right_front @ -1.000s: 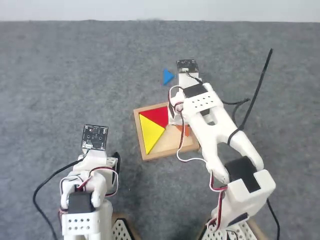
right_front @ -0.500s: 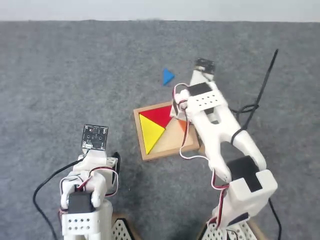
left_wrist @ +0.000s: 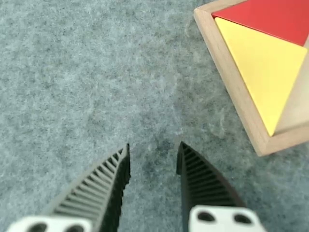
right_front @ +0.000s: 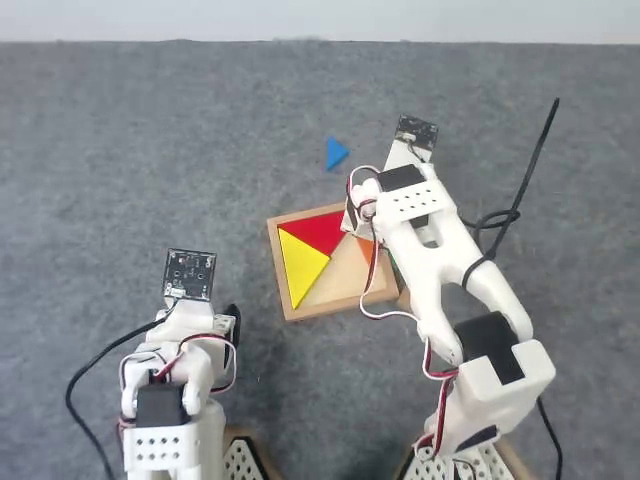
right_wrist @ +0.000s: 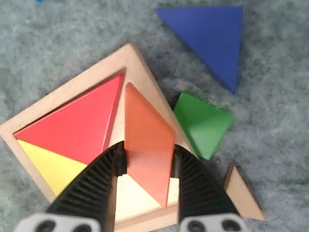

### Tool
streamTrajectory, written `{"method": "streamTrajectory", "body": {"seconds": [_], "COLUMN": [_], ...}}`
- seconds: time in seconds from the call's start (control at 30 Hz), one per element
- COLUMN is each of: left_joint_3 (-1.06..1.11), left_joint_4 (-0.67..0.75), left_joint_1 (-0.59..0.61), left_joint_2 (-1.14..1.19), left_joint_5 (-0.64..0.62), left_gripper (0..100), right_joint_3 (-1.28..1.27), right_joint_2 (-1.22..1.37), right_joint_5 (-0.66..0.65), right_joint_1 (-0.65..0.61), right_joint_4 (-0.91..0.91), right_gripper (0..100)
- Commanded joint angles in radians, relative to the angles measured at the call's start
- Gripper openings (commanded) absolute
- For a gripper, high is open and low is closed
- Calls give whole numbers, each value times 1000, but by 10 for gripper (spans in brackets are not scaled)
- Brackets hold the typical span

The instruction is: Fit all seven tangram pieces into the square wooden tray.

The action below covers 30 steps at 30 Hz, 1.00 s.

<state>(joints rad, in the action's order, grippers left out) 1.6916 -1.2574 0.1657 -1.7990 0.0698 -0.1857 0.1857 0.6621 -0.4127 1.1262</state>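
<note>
The right hand (right_wrist: pixel 147 155) grips the orange wooden parallelogram (right_wrist: pixel 149 128), its long axis alongside the red wooden triangle (right_wrist: pixel 77 125) in the square wooden tray (right_wrist: pixel 72 88); the left hand (left_wrist: pixel 153 154) hangs open.

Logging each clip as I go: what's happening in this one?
The right gripper holds an orange piece between its fingers over the tray, where a red triangle and a yellow triangle already lie. A dark blue triangle, a green square and a wooden triangle lie on the mat beside the tray, and a small blue triangle lies farther off. The left gripper hangs open over the mat.
</note>
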Motion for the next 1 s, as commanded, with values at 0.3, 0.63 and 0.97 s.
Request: {"method": "streamTrajectory", "body": {"seconds": [0.3, 0.63, 0.97], "left_joint_3": [-8, -8, -8], "left_joint_4": [-9, -9, -9], "left_joint_1": [-3, -3, -3], "left_joint_2": [-28, -28, -28], "left_joint_5": [6, 6, 6], "left_gripper": [153, 153, 153], "right_joint_3": [89, 89, 89], "right_joint_2": [82, 84, 88], "right_joint_5": [-46, -58, -98], "right_joint_1": [-31, -48, -45], "right_joint_4": [4, 4, 5], "right_gripper": [6, 6, 6]}}
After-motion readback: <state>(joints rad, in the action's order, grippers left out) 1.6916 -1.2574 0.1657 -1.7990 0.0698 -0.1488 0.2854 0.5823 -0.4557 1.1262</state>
